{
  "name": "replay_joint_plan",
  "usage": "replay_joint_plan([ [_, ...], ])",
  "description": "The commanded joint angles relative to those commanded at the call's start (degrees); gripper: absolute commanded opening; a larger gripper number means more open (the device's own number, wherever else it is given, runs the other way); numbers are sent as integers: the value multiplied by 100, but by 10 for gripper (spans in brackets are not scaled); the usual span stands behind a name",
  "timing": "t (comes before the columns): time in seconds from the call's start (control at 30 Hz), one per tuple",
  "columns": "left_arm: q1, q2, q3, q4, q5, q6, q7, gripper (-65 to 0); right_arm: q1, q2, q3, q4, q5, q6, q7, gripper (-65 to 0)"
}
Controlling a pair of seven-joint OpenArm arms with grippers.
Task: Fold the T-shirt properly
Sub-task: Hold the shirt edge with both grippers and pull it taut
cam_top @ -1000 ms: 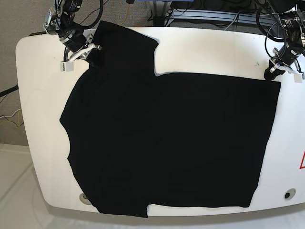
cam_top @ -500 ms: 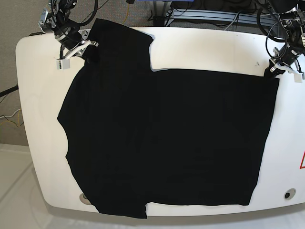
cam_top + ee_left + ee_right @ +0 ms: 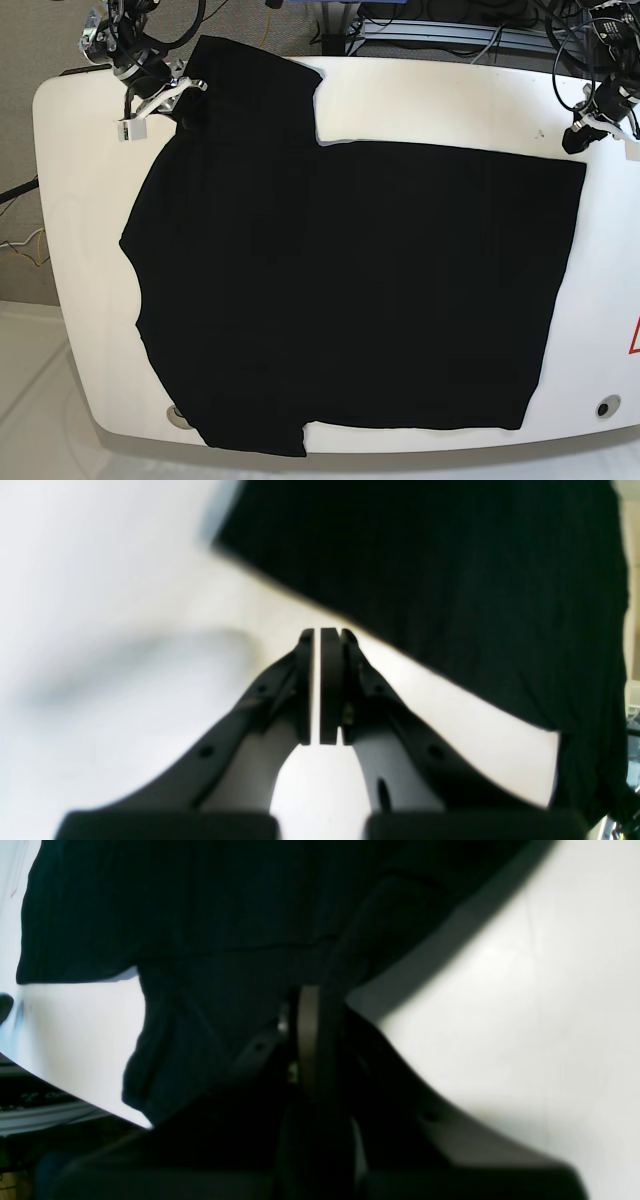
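Observation:
The black T-shirt [image 3: 350,280] lies spread flat over most of the white table [image 3: 450,100]. One sleeve [image 3: 255,85] reaches toward the back left. In the base view my right gripper [image 3: 185,100] sits at the back left, shut on the shirt's edge beside that sleeve. The right wrist view shows its jaws [image 3: 310,990] pinching dark cloth [image 3: 200,915]. My left gripper [image 3: 574,138] is at the back right, just behind the shirt's far right corner [image 3: 580,162]. Seen from the left wrist, this gripper [image 3: 320,632] is shut with nothing in it, over bare table short of the shirt's edge [image 3: 450,580].
Cables and metal frames [image 3: 430,30] run behind the table's back edge. Round holes sit near the front left [image 3: 175,415] and front right [image 3: 605,407] of the table. A red mark [image 3: 634,340] is at the right edge. The shirt's other sleeve reaches the front edge.
My right gripper has pulled the shirt's back left part further toward the back left corner, flattening the cloth. My left gripper has moved back, off the shirt's far right corner.

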Motion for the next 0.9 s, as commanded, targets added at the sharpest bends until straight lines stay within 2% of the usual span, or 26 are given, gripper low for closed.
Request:
replay_joint_plan([
  [0.07,7,-4,6,18,-9,-21,-31,-494,2,-9,2,-28,-2,0,4,-650],
  [0.13,21,-29,101,-90,-6,-94,-173,-375,10,1,29,-84,-20,0,26,-650],
  [0.27,1,-30,128,-132,-6,-110,-259,-327,8,-8,42,-104,-23,0,25,-650],
  [0.4,-27,-32,142,-176,26,-104,-270,-321,12,0,25,-114,-16,0,24,-650],
  [0.47,-88,-40,128,-196,122,-128,-71,-347,16,21,13,-53,-35,0,-3,-650],
  [0.73,-165,-39,109,-216,208,-100,109,-431,13,45,28,24,-27,0,-17,-650],
  [0.9,-322,-17,132,-363,143,-75,82,-403,32,33,11,-79,-34,0,19,-650],
])
